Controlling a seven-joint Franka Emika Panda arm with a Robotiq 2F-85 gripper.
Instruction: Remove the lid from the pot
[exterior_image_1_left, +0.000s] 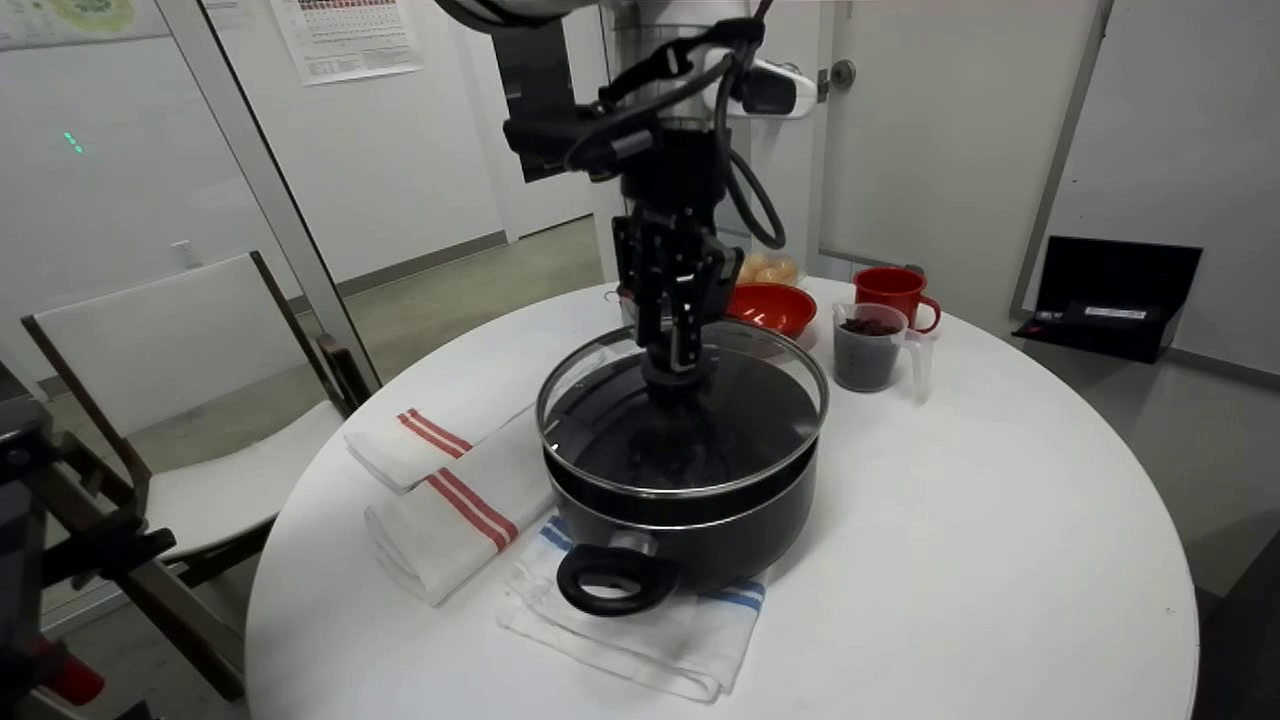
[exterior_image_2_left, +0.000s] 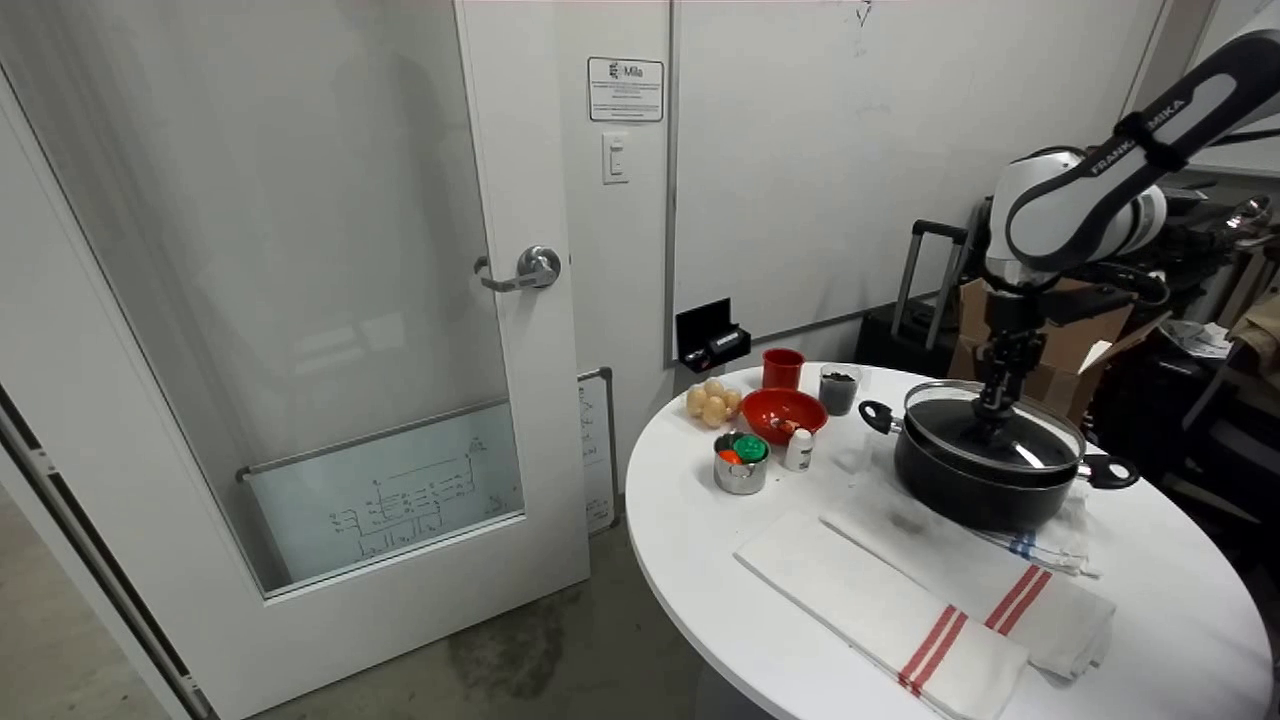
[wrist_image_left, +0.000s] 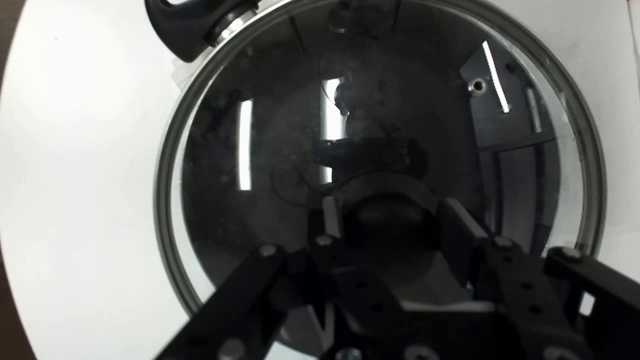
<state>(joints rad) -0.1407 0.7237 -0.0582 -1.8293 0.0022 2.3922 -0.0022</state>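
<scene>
The clear glass lid (exterior_image_1_left: 745, 425) has a metal rim and sits just above the black pot (exterior_image_1_left: 730, 555), with a thin dark gap between their rims. Both exterior views show the lid (exterior_image_2_left: 1045, 440) roughly level over the pot (exterior_image_2_left: 970, 495). My gripper (exterior_image_1_left: 675, 362) points straight down at the lid's centre. In the wrist view the fingers of my gripper (wrist_image_left: 392, 220) are on both sides of the black knob (wrist_image_left: 389, 211) and appear shut on it. One pot handle (wrist_image_left: 185, 25) shows at the upper left there. The pot's inside is dark behind the glass.
White towels with red stripes (exterior_image_1_left: 460, 510) lie beside the pot; a blue-striped towel (exterior_image_1_left: 680, 650) lies under it. Behind stand a red bowl (exterior_image_1_left: 775, 308), a red mug (exterior_image_1_left: 890, 290) and a clear measuring cup (exterior_image_1_left: 865, 360). A metal cup (exterior_image_2_left: 740, 475) and white bottle (exterior_image_2_left: 799, 452) stand nearby.
</scene>
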